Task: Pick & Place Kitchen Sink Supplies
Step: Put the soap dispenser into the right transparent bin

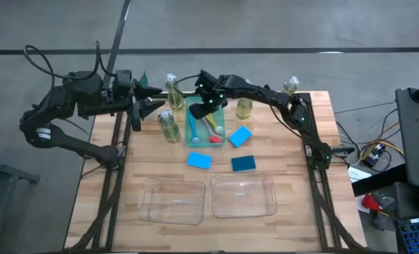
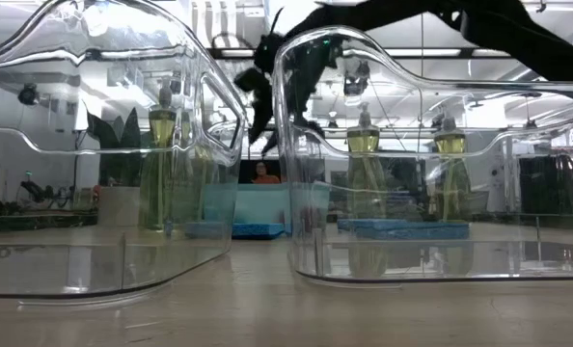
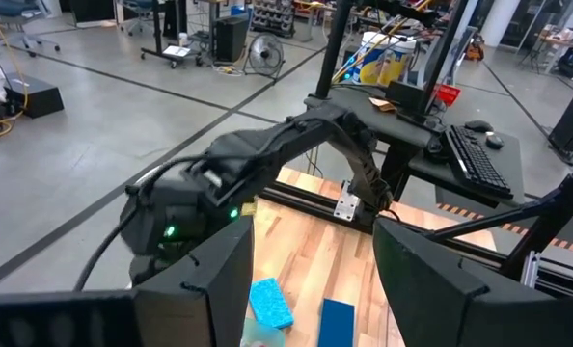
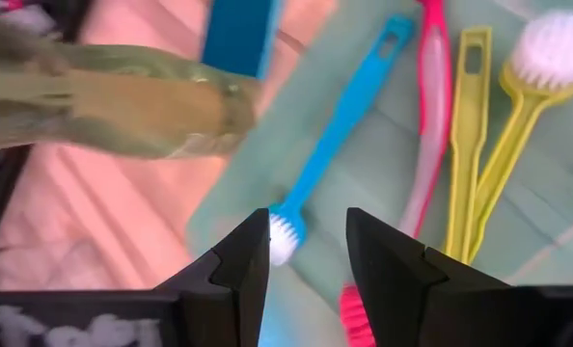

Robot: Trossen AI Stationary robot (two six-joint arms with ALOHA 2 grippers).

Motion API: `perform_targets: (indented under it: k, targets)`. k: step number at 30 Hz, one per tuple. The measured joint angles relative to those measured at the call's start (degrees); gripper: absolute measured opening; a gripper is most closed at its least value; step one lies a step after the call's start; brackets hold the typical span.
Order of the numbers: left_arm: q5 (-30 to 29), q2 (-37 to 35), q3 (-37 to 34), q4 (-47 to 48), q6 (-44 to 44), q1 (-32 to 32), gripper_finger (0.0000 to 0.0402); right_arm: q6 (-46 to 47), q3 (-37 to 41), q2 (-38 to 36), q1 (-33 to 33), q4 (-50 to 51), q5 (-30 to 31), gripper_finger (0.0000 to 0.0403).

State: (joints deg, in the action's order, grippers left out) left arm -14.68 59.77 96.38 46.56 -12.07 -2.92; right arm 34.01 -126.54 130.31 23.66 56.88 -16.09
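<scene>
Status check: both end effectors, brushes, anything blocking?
Right end effector open, over blue brush head on green tray. Left end effector open, waiting near back-left bottles. Bottle close beside the brush.

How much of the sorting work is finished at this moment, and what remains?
Nothing looks placed yet: both clear bins are empty. In hand: the right gripper hangs open over the green tray, above the blue brush. Left: the brushes, three blue sponges and four bottles. The left gripper waits at the table's far left.
</scene>
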Motion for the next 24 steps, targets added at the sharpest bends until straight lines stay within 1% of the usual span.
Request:
perform_targets:
  k: [5, 12, 15, 21, 24]
  targets:
    - [0.13, 0.02, 0.0, 0.01, -0.29, 0.0, 0.0207, -1.87, 0.0, -4.34, -0.86, 0.07, 1.73, 0.0122]
    - [0.17, 0.22, -0.02, -0.66, -0.38, 0.0, 0.0207, -7.46, 0.02, -10.7, -3.77, -0.18, 11.97, 0.0099]
    - [0.15, 0.33, -0.04, -1.82, -0.38, 0.0, 0.0207, -8.56, 0.17, -13.13, -4.84, -0.05, 14.91, 0.0078]
    - [0.15, 0.39, -0.04, -2.51, -0.2, -0.01, 0.0207, -10.35, 0.21, -17.71, -6.54, 0.1, 17.25, 0.0019]
    - [-0.02, 0.39, -0.04, -2.53, -0.13, -0.02, 0.0207, -12.39, 0.31, -20.03, -7.46, 0.64, 20.94, 0.001]
